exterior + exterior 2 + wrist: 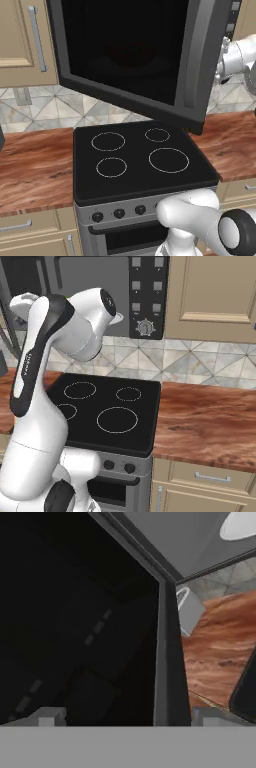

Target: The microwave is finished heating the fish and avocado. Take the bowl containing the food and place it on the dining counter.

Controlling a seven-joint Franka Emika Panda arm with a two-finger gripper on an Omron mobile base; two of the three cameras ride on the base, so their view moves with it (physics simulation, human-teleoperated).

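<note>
The microwave (90, 286) hangs above the stove, and its big dark glass door (125, 50) is swung wide open over the burners. Its grey button panel (146, 296) faces the right base view. My arm reaches up beside the door's free edge. In the hand view my gripper (127, 717) is open, its fingertips (47, 717) far apart, and the door's grey edge (165, 662) stands just ahead between them. A white round turntable (240, 524) shows at the top right. The red bowl, the fish, the avocado and the dining counter are out of view.
The black stove (140, 155) with its ringed burners sits below the door. Short wood counters (30, 165) (205, 421) flank it. Beige cabinets (215, 296) hang beside the microwave, over a tiled backsplash (200, 361).
</note>
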